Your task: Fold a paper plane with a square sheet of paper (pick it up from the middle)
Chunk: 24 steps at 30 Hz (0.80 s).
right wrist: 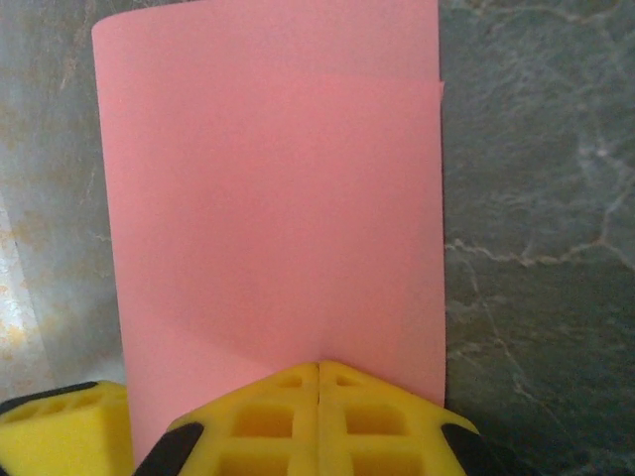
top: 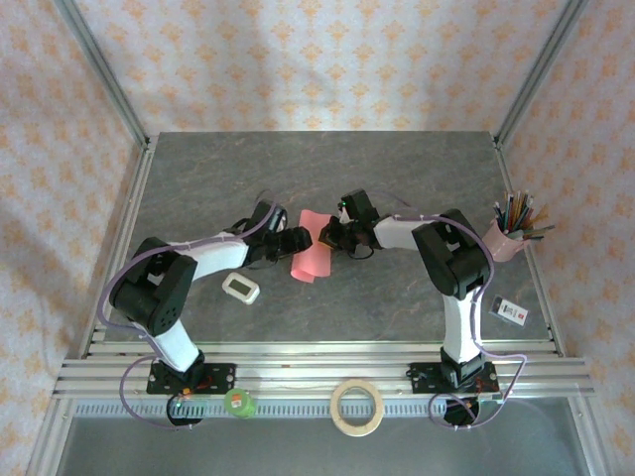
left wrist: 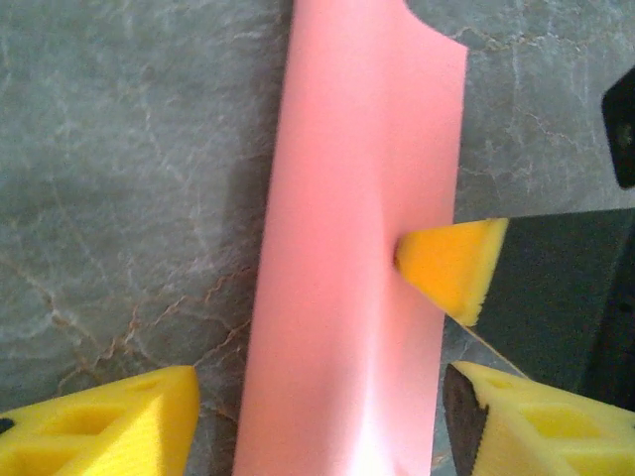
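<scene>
Grey marbled table (top: 397, 178) is walled by patterned fabric on three sides. The left gripper (left wrist: 319, 421) is seen with its fingers spread wide; the folded-over pink square sheet of paper (left wrist: 357, 198) is bowed up between them and runs straight ahead of the tips. The right gripper (right wrist: 317, 382) is pressed together on the sheet's near edge, and the paper is pressed down there and extends forward from its pads.

Soft even light, faint shadows, slight blur
</scene>
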Motion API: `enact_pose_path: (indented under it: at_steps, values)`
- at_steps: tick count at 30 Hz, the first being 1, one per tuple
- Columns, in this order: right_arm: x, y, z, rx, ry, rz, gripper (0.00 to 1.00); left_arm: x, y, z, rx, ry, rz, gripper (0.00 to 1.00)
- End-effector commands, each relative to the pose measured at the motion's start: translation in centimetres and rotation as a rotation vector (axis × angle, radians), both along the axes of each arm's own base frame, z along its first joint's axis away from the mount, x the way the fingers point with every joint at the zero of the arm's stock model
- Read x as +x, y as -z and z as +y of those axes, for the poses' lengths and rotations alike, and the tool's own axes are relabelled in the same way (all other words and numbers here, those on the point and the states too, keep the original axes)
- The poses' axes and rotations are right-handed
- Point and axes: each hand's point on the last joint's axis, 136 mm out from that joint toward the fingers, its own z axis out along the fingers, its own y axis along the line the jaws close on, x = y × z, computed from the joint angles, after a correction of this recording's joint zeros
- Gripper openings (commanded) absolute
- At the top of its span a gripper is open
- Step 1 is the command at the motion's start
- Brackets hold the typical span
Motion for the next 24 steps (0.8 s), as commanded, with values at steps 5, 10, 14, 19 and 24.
enact_pose_path:
  at_steps: [5,10,14,19,24]
  values:
    - [-0.6,-1.4,1.1,0.096,-0.019,0.006,0.05,0.7,1.5,0.9,0.129,0.055,0.041,0.71]
    - [-0.7,-2.4,1.1,0.156,-0.012,0.005,0.06,1.3,2.4,0.8,0.18,0.1,0.052,0.7]
    - [-0.5,-3.2,0.6,0.178,0.0,-0.005,0.07,1.3,3.3,1.5,0.24,0.114,0.07,0.66]
    - [0.5,-5.4,-1.4,0.191,0.059,-0.069,0.11,0.9,4.0,2.6,0.318,0.135,0.081,0.56]
    - [1.4,-6.6,-3.4,0.164,0.116,-0.12,0.13,0.8,4.6,3.0,0.351,0.145,0.091,0.44]
